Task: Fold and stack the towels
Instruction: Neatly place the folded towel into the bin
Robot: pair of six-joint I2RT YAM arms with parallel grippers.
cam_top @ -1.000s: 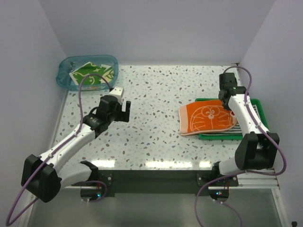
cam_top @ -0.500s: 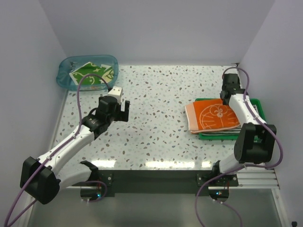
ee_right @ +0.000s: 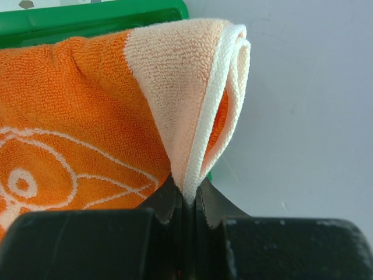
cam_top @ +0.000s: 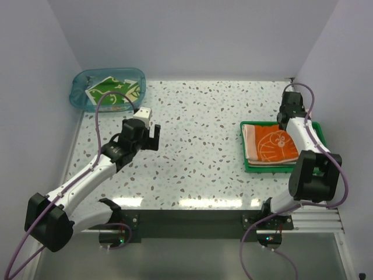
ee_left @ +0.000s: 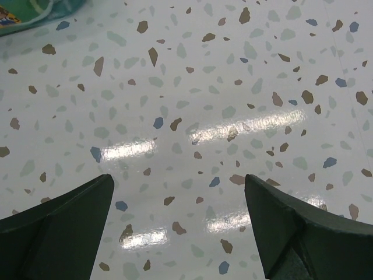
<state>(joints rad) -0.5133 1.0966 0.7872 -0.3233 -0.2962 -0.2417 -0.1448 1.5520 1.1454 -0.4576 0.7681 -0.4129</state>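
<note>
Orange cloth fills the left part of the right wrist view. The right end effector (ee_right: 186, 201) is pinched narrow on a folded corner of the orange terry towel with a white cartoon face (ee_right: 70, 122). The towel's pale peach reverse and white hem loop up out of the closed fingers. From above, this end effector sits at the far right corner of the shallow green plastic tray (cam_top: 249, 168), with its arm doubled back along the tray's right side.

The orange terry towel lies folded inside the tray, cartoon face up, and covers most of the floor, so that only the green rim shows around it. I cannot tell what lies beneath it.

The left end effector (ee_left: 178, 216) has its dark fingers spread wide with nothing between them. It hangs over bare speckled table (cam_top: 198, 116), left of centre. Its wrist view shows only terrazzo flecks and light glare, plus a sliver of the bin at the upper left.

That translucent blue plastic bin (cam_top: 79, 100) stands at the far left corner of the table. It holds the green towel with a cream leaf pattern (cam_top: 109, 91), lying loose and unfolded.

The tray sits close to the table's right edge, just beside the pale right wall (cam_top: 344, 70), so the right arm works near that side. The bin is close to the left wall. A broad stretch of table runs between bin and tray. The left end effector stands near the bin but apart from it, and well apart from the tray.
</note>
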